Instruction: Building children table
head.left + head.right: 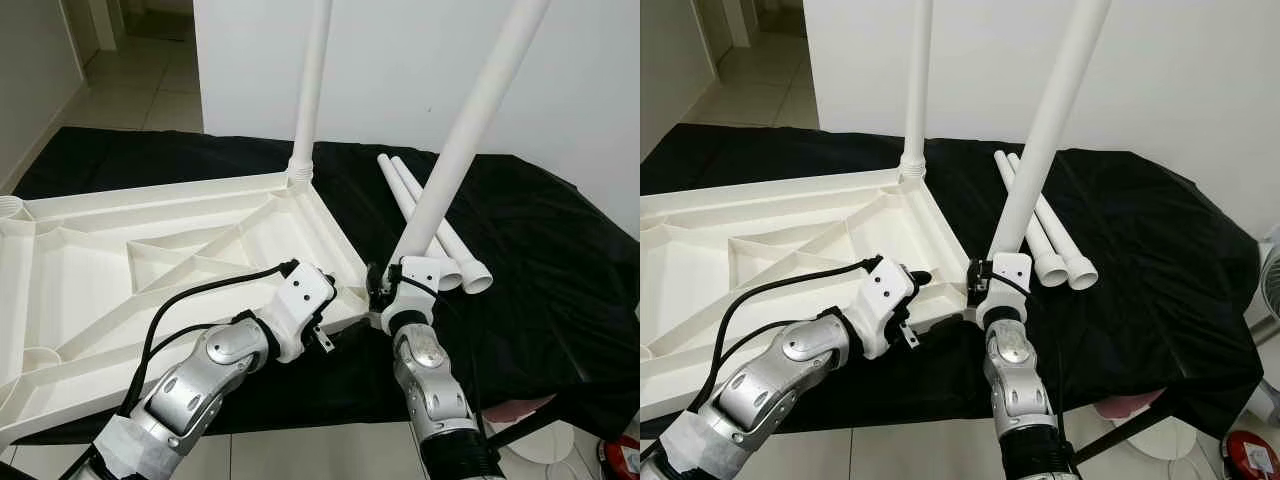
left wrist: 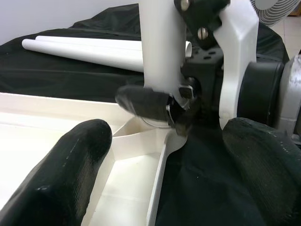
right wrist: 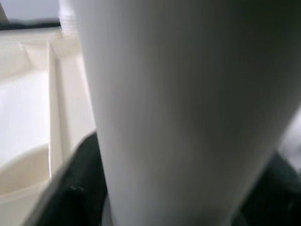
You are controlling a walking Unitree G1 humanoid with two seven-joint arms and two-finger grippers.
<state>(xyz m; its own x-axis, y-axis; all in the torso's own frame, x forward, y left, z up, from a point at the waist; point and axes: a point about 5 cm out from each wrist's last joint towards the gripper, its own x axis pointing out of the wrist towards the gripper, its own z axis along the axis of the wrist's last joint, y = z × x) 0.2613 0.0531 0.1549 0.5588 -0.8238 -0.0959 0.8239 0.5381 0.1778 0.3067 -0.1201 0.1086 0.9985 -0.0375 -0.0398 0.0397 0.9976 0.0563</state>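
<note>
- Tabletop (image 1: 150, 250), white and ribbed underside up, fills the left of the frame on a black cloth (image 1: 540, 260).
- One fitted leg (image 1: 312, 90) stands upright at its far corner.
- Held leg (image 1: 470, 130) leans toward upper right, foot at the near corner.
- Two spare legs (image 1: 440, 225) lie side by side, centre right.
- Right gripper (image 1: 385, 285) clamps the held leg.
- Left gripper (image 2: 160, 155): jaws wide around the tabletop edge.
</note>
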